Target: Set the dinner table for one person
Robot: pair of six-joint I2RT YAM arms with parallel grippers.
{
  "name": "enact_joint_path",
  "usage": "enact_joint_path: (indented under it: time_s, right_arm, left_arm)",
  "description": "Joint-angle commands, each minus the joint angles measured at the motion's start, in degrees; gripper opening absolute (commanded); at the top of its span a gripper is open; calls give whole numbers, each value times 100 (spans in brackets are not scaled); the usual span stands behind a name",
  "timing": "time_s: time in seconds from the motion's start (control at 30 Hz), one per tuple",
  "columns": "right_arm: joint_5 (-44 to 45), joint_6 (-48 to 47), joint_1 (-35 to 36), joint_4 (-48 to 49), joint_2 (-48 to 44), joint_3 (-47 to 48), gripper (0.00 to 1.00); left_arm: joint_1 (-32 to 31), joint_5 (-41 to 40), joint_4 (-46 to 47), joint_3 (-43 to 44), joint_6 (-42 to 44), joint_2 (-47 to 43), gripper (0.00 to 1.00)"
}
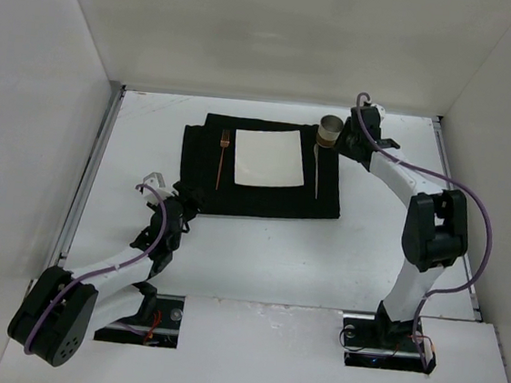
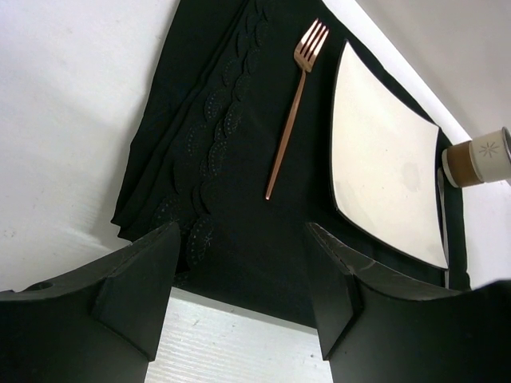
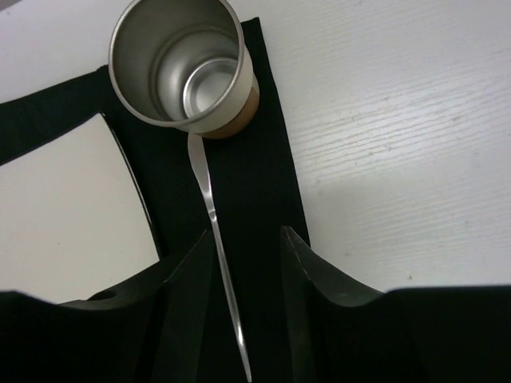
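Note:
On the white dinner table (image 1: 231, 253) lies a black cloth mat (image 1: 256, 201). On it are a white square plate (image 1: 266, 156), a copper fork (image 1: 222, 159) left of the plate and a silver knife (image 1: 318, 172) right of it. A steel cup (image 1: 330, 130) stands at the mat's far right corner. My left gripper (image 1: 187, 199) is open and empty over the mat's near left corner (image 2: 239, 199). My right gripper (image 1: 338, 145) is open high above the mat's right edge. The knife (image 3: 215, 231) lies well below its fingers, and the cup (image 3: 180, 64) is just beyond them.
White walls close in the table on the left, back and right. The left wrist view shows the fork (image 2: 291, 120), the plate (image 2: 383, 167) and the cup (image 2: 479, 159). The plate's edge (image 3: 64, 215) is left of my right gripper.

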Motion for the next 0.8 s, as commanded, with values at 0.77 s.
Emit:
enact_joint_path:
  time_s: [0.77]
  right_arm:
    - [-267,-64,813,303,398,-869,32]
  left_arm:
    - [-110,-95,395,69,26,1,61]
